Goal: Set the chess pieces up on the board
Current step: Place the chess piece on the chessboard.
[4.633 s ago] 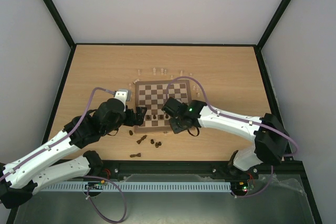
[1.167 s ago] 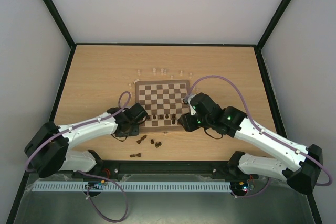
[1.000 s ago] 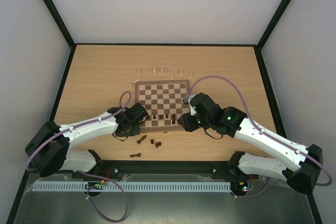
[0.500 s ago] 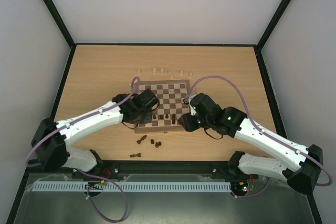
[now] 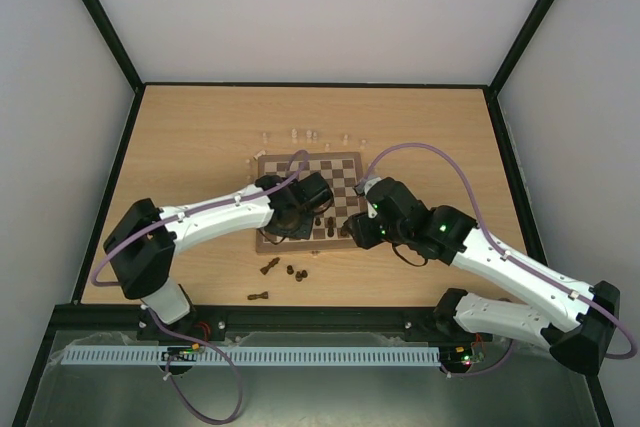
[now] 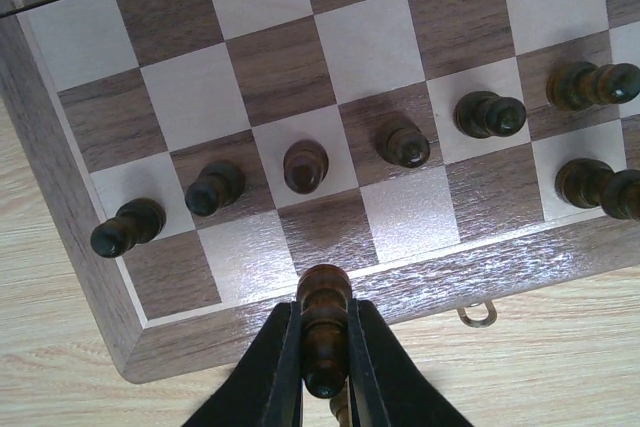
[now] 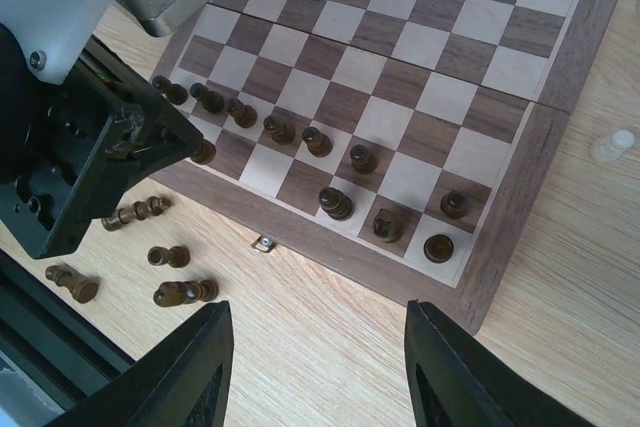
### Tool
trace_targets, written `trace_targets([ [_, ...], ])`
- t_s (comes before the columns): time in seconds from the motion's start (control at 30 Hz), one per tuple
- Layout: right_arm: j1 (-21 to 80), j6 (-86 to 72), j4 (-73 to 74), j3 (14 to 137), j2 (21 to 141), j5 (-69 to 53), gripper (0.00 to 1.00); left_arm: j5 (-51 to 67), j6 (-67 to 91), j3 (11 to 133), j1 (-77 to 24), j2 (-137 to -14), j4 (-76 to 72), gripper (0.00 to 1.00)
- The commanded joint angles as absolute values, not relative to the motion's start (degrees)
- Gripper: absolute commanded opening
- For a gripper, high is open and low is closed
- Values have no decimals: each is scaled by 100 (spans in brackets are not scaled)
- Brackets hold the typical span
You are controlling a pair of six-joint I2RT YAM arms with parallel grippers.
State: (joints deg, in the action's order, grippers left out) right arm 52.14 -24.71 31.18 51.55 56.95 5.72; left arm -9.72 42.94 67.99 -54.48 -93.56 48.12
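The left wrist view alone shows the grip: the left end effector [image 6: 324,347] is clenched on a dark piece [image 6: 322,297], which lies lengthwise between the two fingers with its head showing against the near border of the board [image 6: 70,237]; beyond it a row of dark pawns [image 6: 305,165] stands one to a square along the second rank (a small metal latch [image 6: 478,316] hangs from the border); the right wrist view gives what that one misses: three dark men [image 7: 388,224] on the near rank at the right corner, loose dark pieces [image 7: 170,255] lying on the table [image 7: 330,347] off the near left corner, and the right end effector [image 7: 320,367] released, its fingers [image 7: 170,367] wide apart with nothing between them; only the top view shows the pale pieces [image 5: 300,135] on the table beyond the board's far edge; there the left arm [image 5: 215,217] stretches from the near left across to the board's near edge, and the right arm [image 5: 500,267] bends in from the right, its wrist by the near right corner
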Motion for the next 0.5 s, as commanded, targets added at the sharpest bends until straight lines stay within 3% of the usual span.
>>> trace_targets([
  [0.0, 5198, -2490, 3226, 5158, 5664, 669, 48, -866, 4121, 6958, -5484, -9525, 4772, 7],
  [0.47, 5197, -2483, 3234, 5139, 5643, 668, 48, -1032, 4085, 7022, -5511, -9815, 4717, 9],
])
